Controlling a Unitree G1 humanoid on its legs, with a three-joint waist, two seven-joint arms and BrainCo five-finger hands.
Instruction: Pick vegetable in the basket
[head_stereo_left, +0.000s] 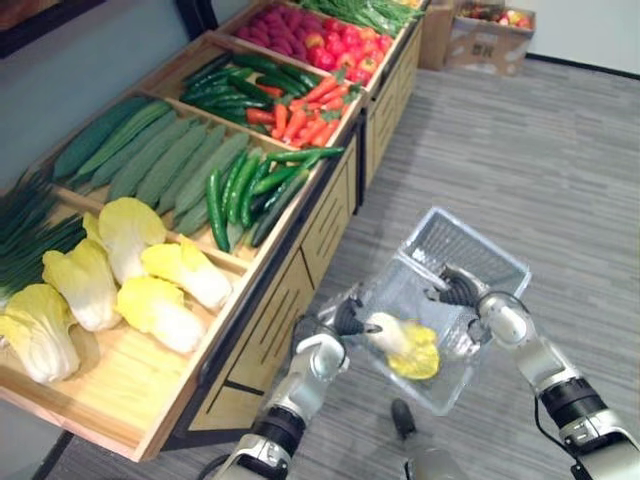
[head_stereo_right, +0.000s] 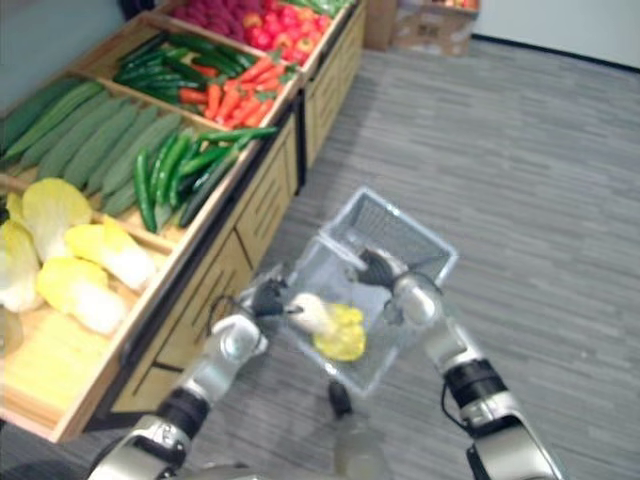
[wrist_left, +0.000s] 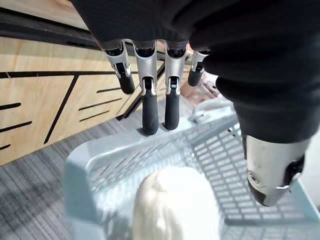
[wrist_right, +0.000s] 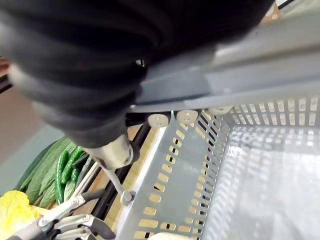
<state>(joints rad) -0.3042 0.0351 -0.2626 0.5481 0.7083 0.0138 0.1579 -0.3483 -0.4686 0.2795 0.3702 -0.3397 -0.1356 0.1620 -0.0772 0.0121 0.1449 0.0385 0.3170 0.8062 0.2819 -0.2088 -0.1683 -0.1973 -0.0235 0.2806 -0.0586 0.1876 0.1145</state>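
A clear grey plastic basket hangs over the floor beside the wooden produce stand. My right hand grips its handle from the right side. A yellow napa cabbage with a white stem lies inside the basket. My left hand hovers at the basket's left rim, right next to the stem end. In the left wrist view its fingers are straight and apart, above the white stem, holding nothing.
The wooden stand runs along the left. It holds napa cabbages, green onions, long gourds, cucumbers, carrots and red fruit. A cardboard box sits at the far end. Grey floor lies to the right.
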